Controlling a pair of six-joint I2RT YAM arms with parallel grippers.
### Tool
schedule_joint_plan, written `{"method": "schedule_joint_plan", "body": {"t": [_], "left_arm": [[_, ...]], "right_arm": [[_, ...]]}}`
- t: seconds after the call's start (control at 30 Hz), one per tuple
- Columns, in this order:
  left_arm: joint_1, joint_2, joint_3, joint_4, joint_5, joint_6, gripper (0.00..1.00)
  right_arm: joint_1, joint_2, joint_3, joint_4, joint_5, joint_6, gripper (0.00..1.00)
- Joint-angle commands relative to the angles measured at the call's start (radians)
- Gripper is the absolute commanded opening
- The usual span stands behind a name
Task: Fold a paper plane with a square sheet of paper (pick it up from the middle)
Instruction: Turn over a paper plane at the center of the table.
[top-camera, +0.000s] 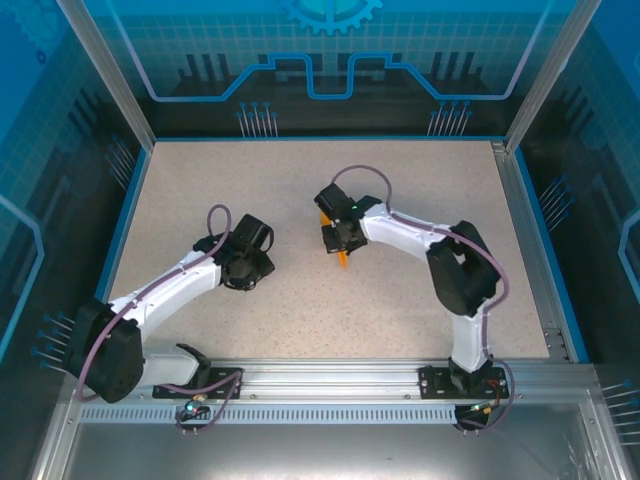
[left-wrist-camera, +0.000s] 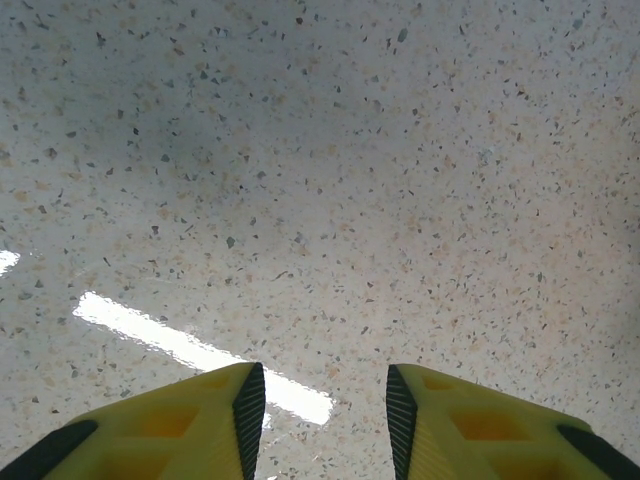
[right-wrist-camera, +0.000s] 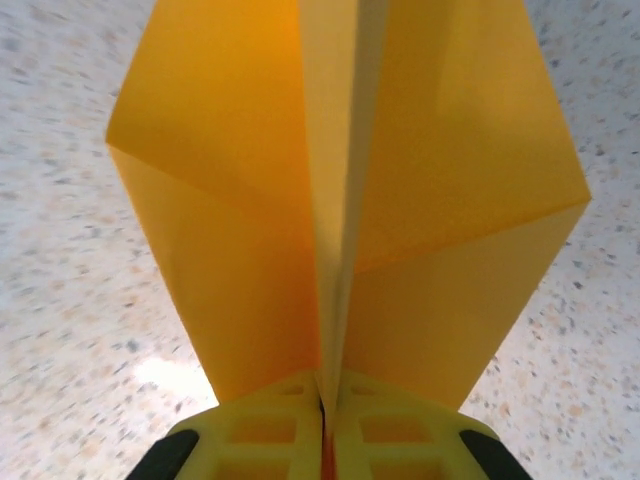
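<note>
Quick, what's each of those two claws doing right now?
Left gripper: open, nothing between its fingers.
Right gripper: closed, pinching the orange paper plane along its middle fold.

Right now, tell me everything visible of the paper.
The paper is thin, plain orange-yellow and folded: a sharp lengthwise crease runs up its middle, with an angled flap spreading to each side. The right gripper is shut on that crease, its yellow fingers pinching the layers. The speckled table lies behind it; whether they touch is unclear. In the top view its orange tip pokes out beneath the gripper.
</note>
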Motion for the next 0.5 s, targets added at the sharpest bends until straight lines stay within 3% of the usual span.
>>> {"method": "schedule_joint_plan", "body": {"t": [0.0, 0.27, 0.47], "left_arm": [[0.01, -0.025, -0.026, 0.008, -0.005, -0.013, 0.42], [0.019, -0.034, -0.044, 0.021, -0.005, -0.004, 0.42], [0.025, -0.019, -0.05, 0.034, 0.01, -0.001, 0.42]], "right_arm": [[-0.001, 0.073, 0.09, -0.157, 0.044, 0.016, 0.09], [-0.007, 0.181, 0.142, -0.174, 0.003, 0.046, 0.13], [-0.01, 0.235, 0.151, -0.169, -0.028, 0.056, 0.23]]}}
